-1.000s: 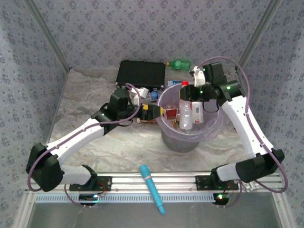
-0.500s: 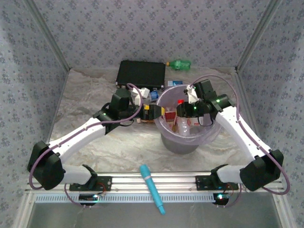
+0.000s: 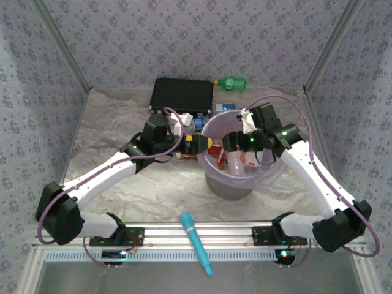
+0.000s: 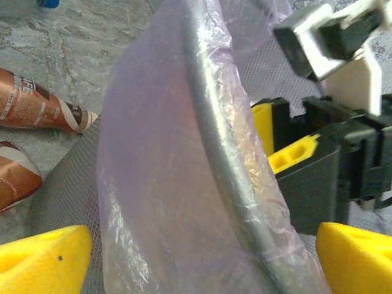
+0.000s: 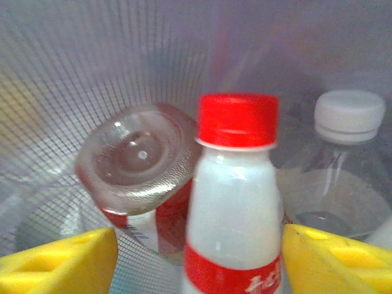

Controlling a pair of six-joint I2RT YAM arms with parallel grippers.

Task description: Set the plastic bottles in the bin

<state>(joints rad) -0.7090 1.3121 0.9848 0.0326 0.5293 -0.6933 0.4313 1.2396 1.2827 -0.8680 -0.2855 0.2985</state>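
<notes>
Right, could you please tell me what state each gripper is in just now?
Left gripper: open, astride the rim of the round grey bag-lined bin.
Right gripper: open either side of a red-capped clear plastic bottle, not clamping it.

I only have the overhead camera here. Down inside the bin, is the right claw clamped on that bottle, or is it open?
Observer: Open. On the right wrist camera the right claw has its yellow pads apart, and a gap shows between one pad and the red-capped bottle standing between them.
Operator: Anything lying next to that bottle?
Observer: Yes, a clear bottle lies on its side beside it, with its base toward the camera.
Operator: And the left claw?
Observer: On the left wrist camera the left claw is open, and the rim of the bin passes between its jaws.
</notes>
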